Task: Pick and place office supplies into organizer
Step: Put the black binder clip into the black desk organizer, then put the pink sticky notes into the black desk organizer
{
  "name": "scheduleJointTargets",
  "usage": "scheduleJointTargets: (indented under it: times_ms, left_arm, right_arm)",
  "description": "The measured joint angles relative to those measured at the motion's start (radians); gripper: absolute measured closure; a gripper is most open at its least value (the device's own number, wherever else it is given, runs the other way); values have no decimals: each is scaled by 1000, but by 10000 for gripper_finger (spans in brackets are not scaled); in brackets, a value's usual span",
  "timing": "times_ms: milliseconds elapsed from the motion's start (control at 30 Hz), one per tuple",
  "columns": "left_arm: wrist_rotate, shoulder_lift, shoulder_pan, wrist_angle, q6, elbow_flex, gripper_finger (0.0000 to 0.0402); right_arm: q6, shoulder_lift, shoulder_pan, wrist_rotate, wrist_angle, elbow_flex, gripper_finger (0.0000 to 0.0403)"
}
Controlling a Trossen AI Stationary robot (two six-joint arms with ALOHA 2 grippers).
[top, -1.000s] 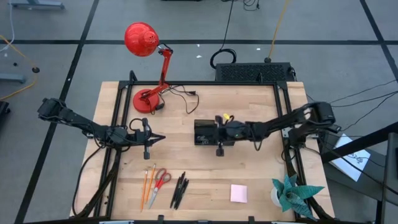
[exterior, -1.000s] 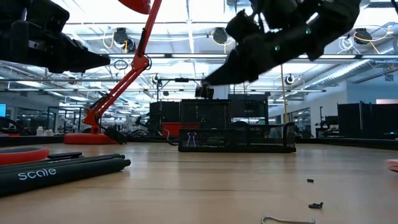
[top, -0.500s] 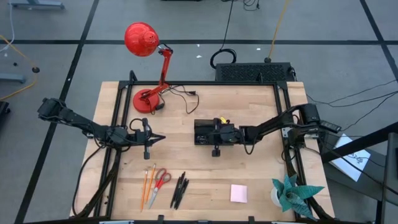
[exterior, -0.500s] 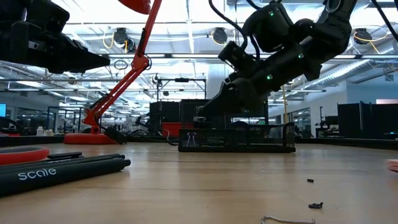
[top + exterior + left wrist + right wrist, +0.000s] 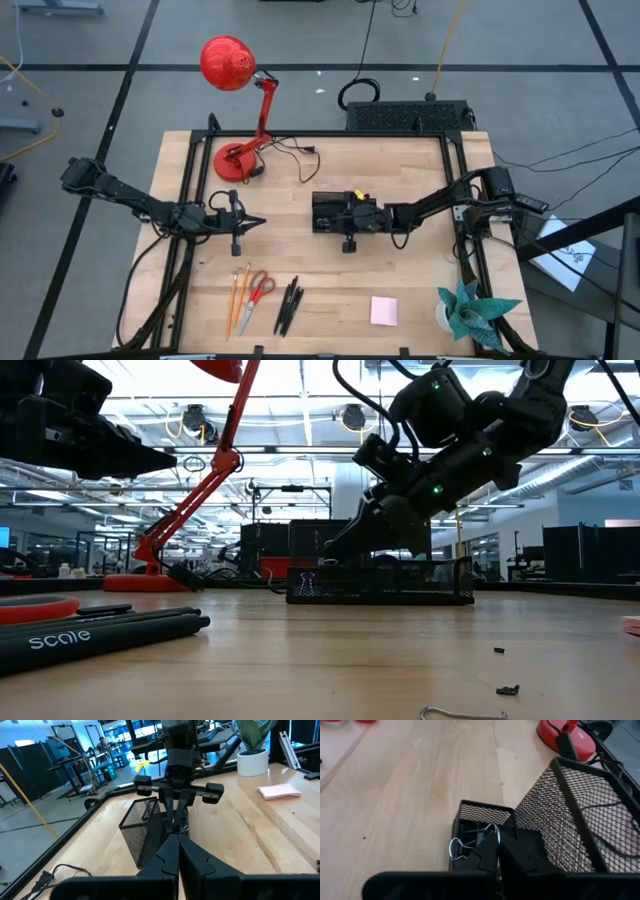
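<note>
The black mesh organizer stands on the table's middle. My right gripper slants down over its low end compartment, shut on a small black clip with silver wire handles. My left gripper hovers shut and level, left of the organizer, touching nothing. Near the front edge lie orange pencils, red-handled scissors, black pens and a pink sticky-note pad. A yellow-green piece shows at the organizer's far side. My right gripper pinches one silver wire handle of the clip between its fingertips. The fingers slant down from the table's right. The clip hangs below them inside the low compartment; whether it rests on the bottom, I cannot tell.
A red desk lamp stands at the far left, a black box with cables behind the far edge, a teal paper plant at the near right corner. Tiny clips and a bent wire lie near the low camera.
My right gripper has sunk toward the organizer and shifted a little toward the table's left, tipping further down. It carried the clip from above the mesh wall down into the low compartment.
</note>
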Motion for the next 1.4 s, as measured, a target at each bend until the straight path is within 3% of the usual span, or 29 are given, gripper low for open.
scheduleJointTargets:
  times_ms: [367,533,700,867,1000,1167,1267,1400]
  left_arm:
    - [0,0,0,-5,0,0,396]
    - [9,0,0,-6,0,0,396]
    - [35,0,0,-6,0,0,396]
    - [35,0,0,-6,0,0,396]
    - [35,0,0,-5,0,0,396]
    - [35,0,0,-6,0,0,396]
    - [35,0,0,-6,0,0,396]
    - [35,0,0,-7,0,0,396]
  right_arm:
    - [10,0,0,3,6,0,349]
    - [-14,-5,12,64,49,0,327]
    - [-25,-63,31,132,31,0,307]
    - [-25,-166,60,134,-60,0,299]
    - [-22,-270,99,131,-151,0,308]
    - [-28,-412,159,130,-252,-5,364]
    - [-66,-495,192,131,-232,-52,396]
    - [-62,-598,209,130,-135,-155,393]
